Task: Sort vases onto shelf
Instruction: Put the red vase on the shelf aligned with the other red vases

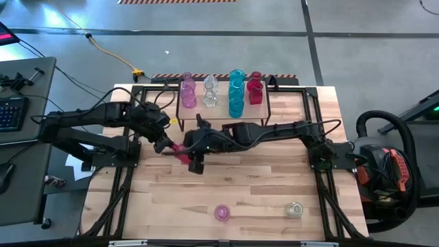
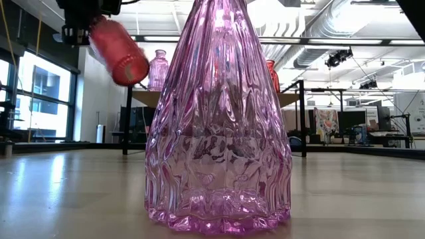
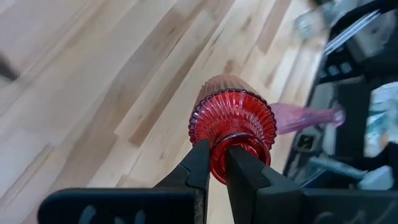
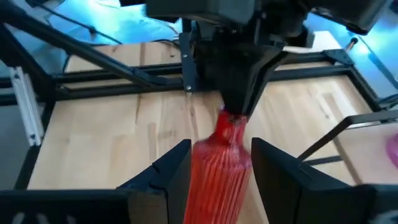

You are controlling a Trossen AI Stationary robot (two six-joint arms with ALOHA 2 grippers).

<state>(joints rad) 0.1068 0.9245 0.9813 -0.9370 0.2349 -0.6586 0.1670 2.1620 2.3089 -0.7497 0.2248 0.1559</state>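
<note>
Your left gripper (image 3: 214, 163) pinches the red vase (image 3: 233, 121) by its neck, above the table's centre. Your right gripper (image 4: 221, 165) stands wide, fingers flanking that vase's body from three o'clock.

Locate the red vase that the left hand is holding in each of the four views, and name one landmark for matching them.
High view: red vase, centre-left, between both hands.
Low view: upper left, tilted, hanging in the air.
Left wrist view: centre, neck pinched in the left hand, ribbed body.
Right wrist view: lower centre, between the right hand's open fingers.
Landmark: the slatted wooden tabletop.
</note>
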